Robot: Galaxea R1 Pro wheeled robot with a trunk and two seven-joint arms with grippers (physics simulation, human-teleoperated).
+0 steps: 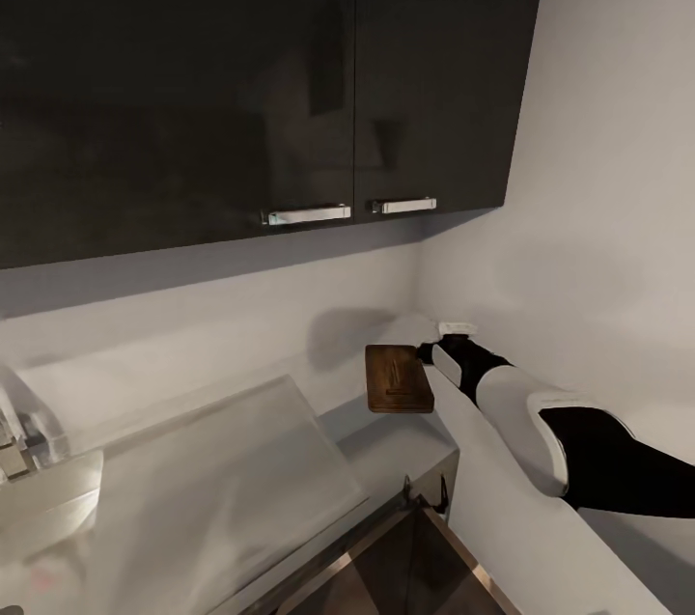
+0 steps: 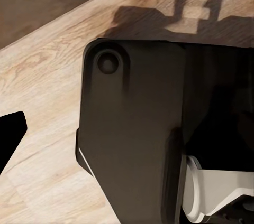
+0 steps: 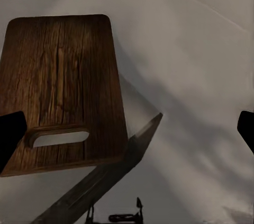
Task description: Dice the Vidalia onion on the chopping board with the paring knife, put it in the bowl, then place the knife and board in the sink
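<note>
so my right gripper [image 3: 127, 129] is spread wide beside the chopping board [image 1: 398, 379] on the countertop [image 1: 367, 345], i'd centre over the board's edge before closing so it doesn't skid

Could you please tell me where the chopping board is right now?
The chopping board is right of centre in the head view, beside the right gripper, beyond the steel drainer.

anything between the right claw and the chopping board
Nothing: in the right wrist view the chopping board lies just beyond the open right claw, apart from it.
</note>
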